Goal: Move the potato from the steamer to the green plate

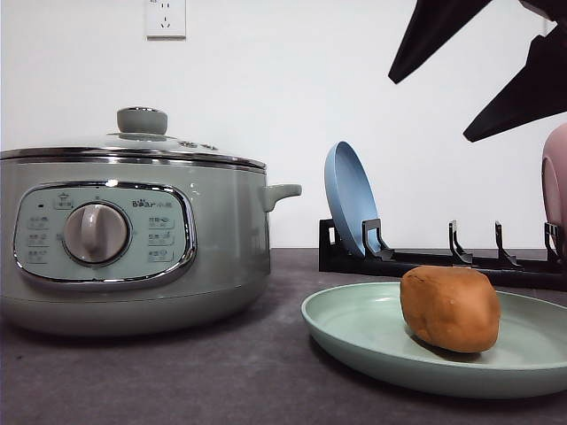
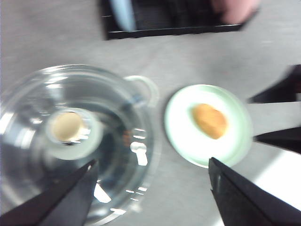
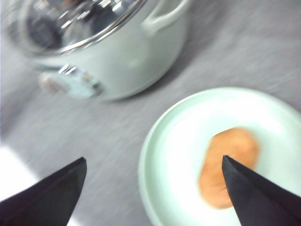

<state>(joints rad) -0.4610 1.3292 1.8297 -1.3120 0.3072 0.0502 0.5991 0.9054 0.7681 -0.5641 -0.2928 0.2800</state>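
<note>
While the right claw (image 1: 518, 75) hangs high above the far right of the bench (image 1: 221, 372), its two dark fingers spread wide and holding nothing, the job looks all but done. From its own wrist camera the fingers sit well apart, with the potato (image 3: 228, 165) lying below them, clear of both tips. The left claw (image 2: 150, 193) is also spread wide and empty, hovering high over the gap between the steamer (image 2: 77, 141) and the green plate (image 2: 207, 125), touching neither.

Beneath the claws, the potato rests on the green plate in the front view, slightly right of the plate's middle, sitting steady on its own. Just left of the plate stands the steamer, glass lid (image 1: 142, 137) on and seated in the chrome rim. Behind the plate runs a black dish rack (image 1: 443, 261) with a blue plate (image 1: 350, 199) propped upright in it and a pink plate (image 1: 555, 181) at the right edge.

Judging by this, the transfer itself is complete; what remains, if anything, is only for the arms to pull back.
</note>
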